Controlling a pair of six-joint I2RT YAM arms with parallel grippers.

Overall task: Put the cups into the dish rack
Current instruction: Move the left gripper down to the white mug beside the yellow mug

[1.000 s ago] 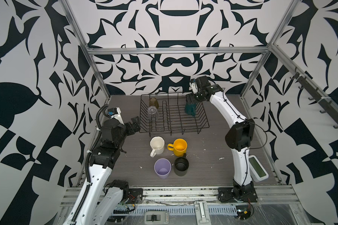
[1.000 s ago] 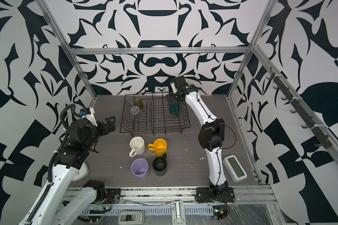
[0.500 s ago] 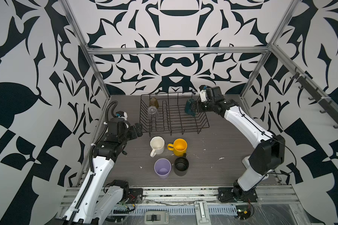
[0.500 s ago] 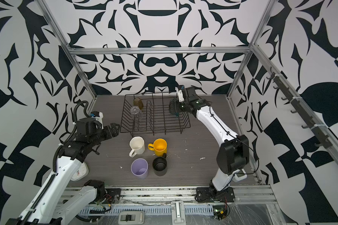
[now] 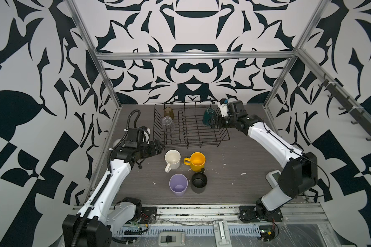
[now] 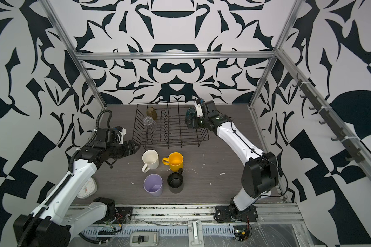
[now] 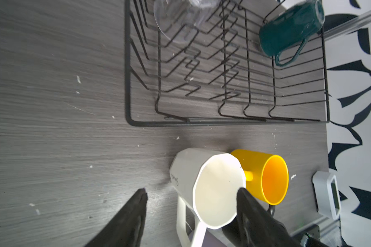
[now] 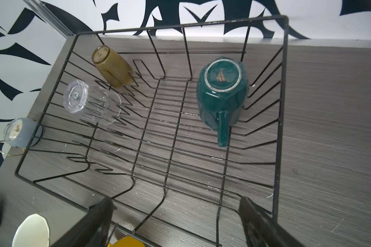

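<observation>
On the table, the dish rack (image 5: 197,142) holds the amber tumbler (image 5: 168,112), clear tumbler (image 5: 167,123) and dark-green mug (image 5: 208,116), all base-up. The cream mug (image 5: 172,159), yellow mug (image 5: 197,161), lilac tumbler (image 5: 178,185) and black mug (image 5: 199,181) stand before it. Script on the cream mug's side is unreadable. Since a second ago the left jaws, apart but narrower, have come beside the cream mug. The right jaws, wide apart, have withdrawn from the dark-green mug.
</observation>
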